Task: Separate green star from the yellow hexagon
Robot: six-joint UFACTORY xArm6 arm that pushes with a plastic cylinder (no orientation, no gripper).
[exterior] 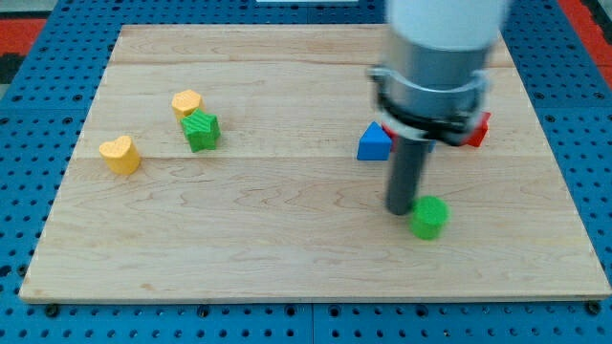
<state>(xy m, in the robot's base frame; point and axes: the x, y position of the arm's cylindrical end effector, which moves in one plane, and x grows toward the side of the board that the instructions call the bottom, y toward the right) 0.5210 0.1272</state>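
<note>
The rod has no pincer to open or close; its tip (400, 211) is sitting just left of a green block (430, 217), well apart from the green star (202, 131). The star is touching the yellow hexagon (187, 102) at the view's left. Sweeping over carelessly risks dragging the green block or shoving both together.

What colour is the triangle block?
Blue: the triangle block shows in the camera view, beside the rod.

A robot lab bench: blue pegboard (29, 96) under a wooden board (287, 258).
</note>
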